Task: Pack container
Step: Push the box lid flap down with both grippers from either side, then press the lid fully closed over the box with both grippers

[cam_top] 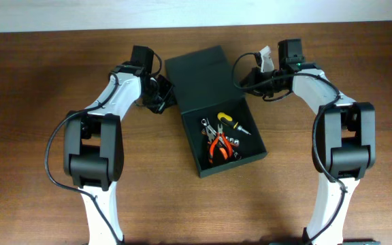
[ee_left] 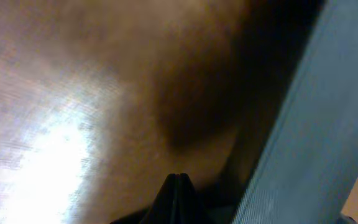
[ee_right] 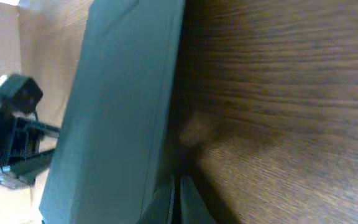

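Container (cam_top: 199, 71) stands open on the surface (cam_top: 46, 68), pliers (cam_top: 216, 146) and screwdriver (cam_top: 231, 122) inside (other small tools indistinct). Left fingers (ee_left: 171, 202) pressed together beside its left side; right fingers (ee_right: 191, 208) together beside its right.

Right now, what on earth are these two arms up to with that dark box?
Two robot arms are getting ready to close the container. It lies open on the table, with red-handled pliers, a yellow-handled screwdriver and small metal pieces inside. The lid is folded back. The left tool and right tool sit low beside it, closed and empty. Closing the lid looks likely next.
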